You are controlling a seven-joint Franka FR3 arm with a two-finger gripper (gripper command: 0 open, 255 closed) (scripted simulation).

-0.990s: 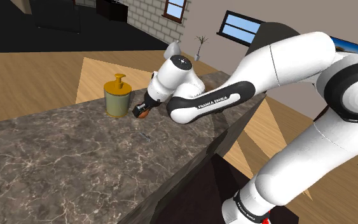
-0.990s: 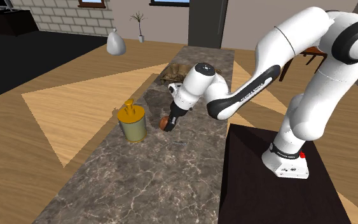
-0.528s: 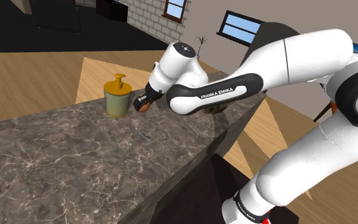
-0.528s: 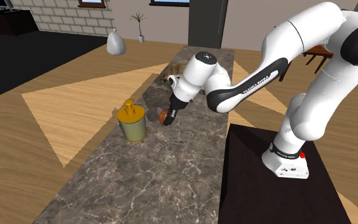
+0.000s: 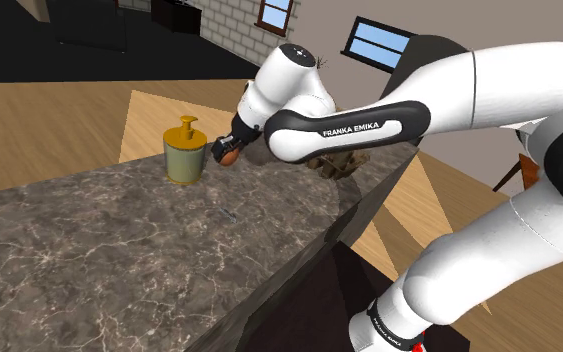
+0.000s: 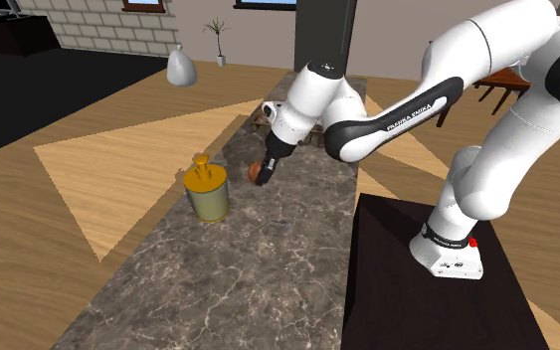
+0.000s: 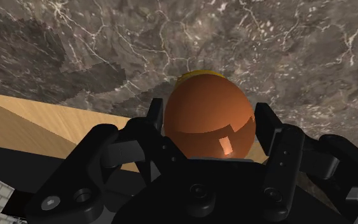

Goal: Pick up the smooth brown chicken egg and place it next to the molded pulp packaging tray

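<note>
Lifted higher off the counter [image 5: 119, 250] than a second ago, the gripper [image 5: 227, 153] has carried the egg [image 7: 209, 118] further along the marble toward the tray [image 5: 339, 163]. The egg, smooth and orange-brown, sits clasped between the two black fingers [image 7: 155, 114], which press on its opposite sides at about egg width apart; its rounded end juts out past their tips. It hangs clear of the counter, just beside the yellow pump top of the dispenser [image 5: 184, 155] in the shoulder view, and up and to the right of the dispenser in the second exterior view. The tray lies further along the counter, partly hidden behind the forearm. From the stand [image 6: 417, 288] the arm rises, bends over at the elbow and reaches across the counter, with the wrist tipped so that the gripper points down and toward the dispenser.
</note>
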